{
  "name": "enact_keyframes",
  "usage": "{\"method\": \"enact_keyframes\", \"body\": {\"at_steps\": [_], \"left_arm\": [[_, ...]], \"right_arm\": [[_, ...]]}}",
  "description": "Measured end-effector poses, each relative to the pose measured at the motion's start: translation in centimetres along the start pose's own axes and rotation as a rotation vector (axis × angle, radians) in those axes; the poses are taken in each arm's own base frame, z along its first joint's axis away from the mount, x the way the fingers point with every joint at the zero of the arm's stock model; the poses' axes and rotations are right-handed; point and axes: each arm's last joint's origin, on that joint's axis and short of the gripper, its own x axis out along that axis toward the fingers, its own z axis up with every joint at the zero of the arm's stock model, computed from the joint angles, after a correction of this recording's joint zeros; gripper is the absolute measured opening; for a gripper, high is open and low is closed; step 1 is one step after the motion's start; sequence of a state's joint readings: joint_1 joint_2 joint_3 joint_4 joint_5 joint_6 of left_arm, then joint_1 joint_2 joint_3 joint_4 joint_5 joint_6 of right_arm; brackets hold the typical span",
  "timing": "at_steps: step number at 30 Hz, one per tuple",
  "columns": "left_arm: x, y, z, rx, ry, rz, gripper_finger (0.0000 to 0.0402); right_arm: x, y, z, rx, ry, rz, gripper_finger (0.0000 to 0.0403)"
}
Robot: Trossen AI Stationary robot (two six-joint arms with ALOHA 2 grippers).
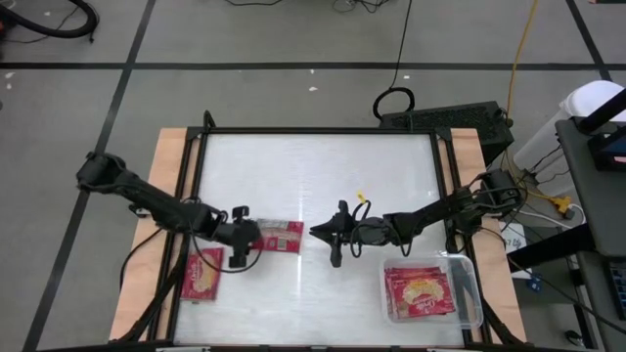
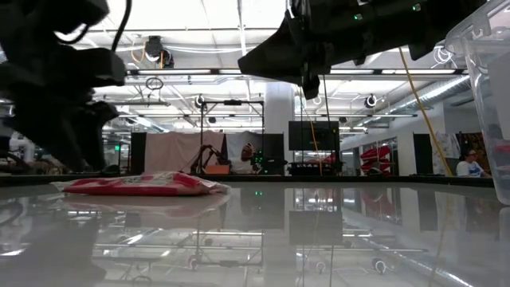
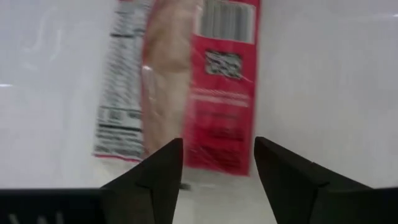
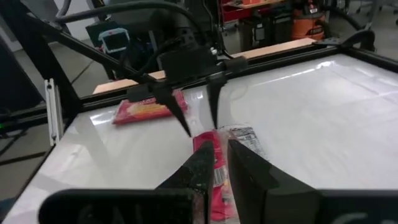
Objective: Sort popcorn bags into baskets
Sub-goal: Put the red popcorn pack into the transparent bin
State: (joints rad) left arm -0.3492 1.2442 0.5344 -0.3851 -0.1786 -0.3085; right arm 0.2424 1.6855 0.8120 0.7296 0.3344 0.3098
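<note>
One popcorn bag lies flat on the table left of the middle, its printed side up. My left gripper is open and tilts down over the end of this bag nearest the table's left edge. Its two fingers stand just above that end without touching it. A second popcorn bag lies near the table's front left corner. My right gripper hovers over the table's middle, pointing level at the first bag; it is shut, with nothing held. The clear basket at the front right holds popcorn bags.
A black frame runs around the glossy white table top. The far half of the table shows bare surface. In the low view the basket's wall rises at the right, with the room behind.
</note>
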Motion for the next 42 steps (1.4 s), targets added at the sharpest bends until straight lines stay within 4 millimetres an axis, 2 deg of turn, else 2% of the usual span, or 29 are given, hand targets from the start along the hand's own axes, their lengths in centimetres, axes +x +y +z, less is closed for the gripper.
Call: {"method": "enact_keyframes", "body": {"at_steps": [6, 9, 12, 19, 23, 30, 36, 42], "left_arm": [[0.2, -1.4, -1.7, -0.057, -0.001, 0.044, 0.0199], [0.2, -1.8, -2.3, -0.063, -0.045, 0.1, 0.0206], [0.6, -2.2, -2.7, -0.059, -0.099, 0.076, 0.0215], [1.6, -1.7, -4.6, -0.122, -0.112, 0.065, 0.0215], [1.9, -1.6, -5.0, -0.084, -0.12, 0.059, 0.0171], [2.0, -1.4, -4.9, 0.029, -0.15, 0.092, 0.0017], [1.9, -1.2, -4.4, 0.013, -0.193, 0.099, 0.0004], [0.9, -0.9, -2.3, -0.078, -0.341, 0.067, 0.0003]], "right_arm": [[0.0, -0.1, 0.0, -0.038, -0.003, -0.003, 0.0041], [0.1, -0.2, 0.1, -0.039, -0.005, -0.008, 0.0041], [0.1, -0.4, 0.2, -0.03, -0.01, -0.013, 0.0041], [0.1, -0.4, 0.2, -0.016, -0.01, -0.012, 0.0041], [0.1, -0.4, 0.2, -0.009, -0.011, -0.011, 0.0041], [0.2, -0.4, 0.9, 0.003, -0.071, 0.001, 0.0041], [0.1, -0.2, 0.9, 0.015, -0.077, 0.011, 0.0041], [0.0, 0.6, 0.3, -0.012, -0.016, -0.001, 0.0041]]}}
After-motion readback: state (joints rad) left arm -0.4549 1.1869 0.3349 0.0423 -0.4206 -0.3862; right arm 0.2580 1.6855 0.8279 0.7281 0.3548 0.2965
